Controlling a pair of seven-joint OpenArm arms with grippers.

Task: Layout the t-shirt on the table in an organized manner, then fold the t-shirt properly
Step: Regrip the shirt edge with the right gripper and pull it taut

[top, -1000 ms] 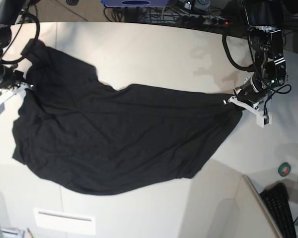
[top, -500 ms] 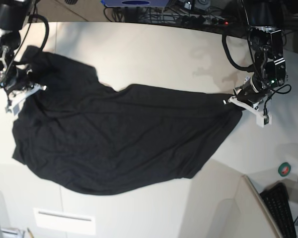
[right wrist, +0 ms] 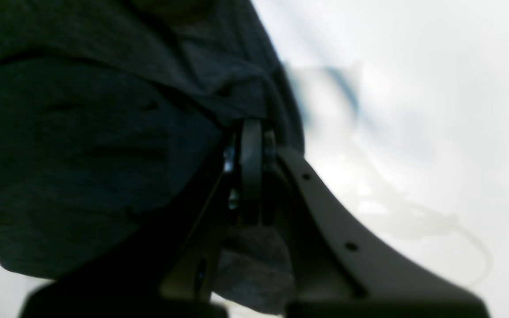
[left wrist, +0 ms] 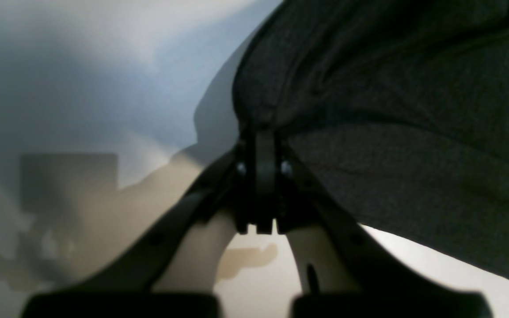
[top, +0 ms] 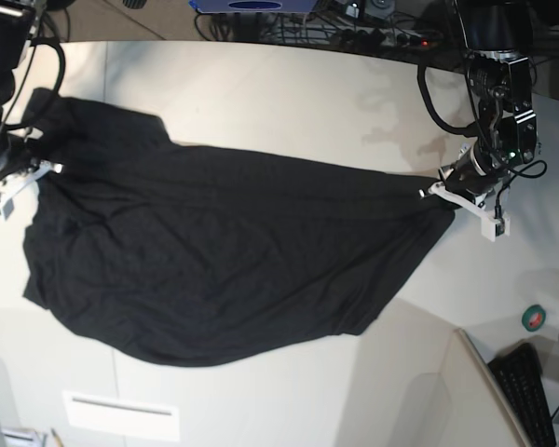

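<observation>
With the black t-shirt [top: 224,251] spread across the worktop [top: 289,102] and stretched between the left pincer [top: 444,189] and right pincer [top: 28,168], each pinching an edge, overpulling could slip the thin cloth free or bunch it into wrinkles

jaws pinching t-shirt [right wrist: 104,145], table [right wrist: 413,110]

Right gripper [top: 39,170] pulled t-shirt [top: 224,251] corner further left; far edge's dip now drawn nearly straight, cloth stretched tauter.
</observation>
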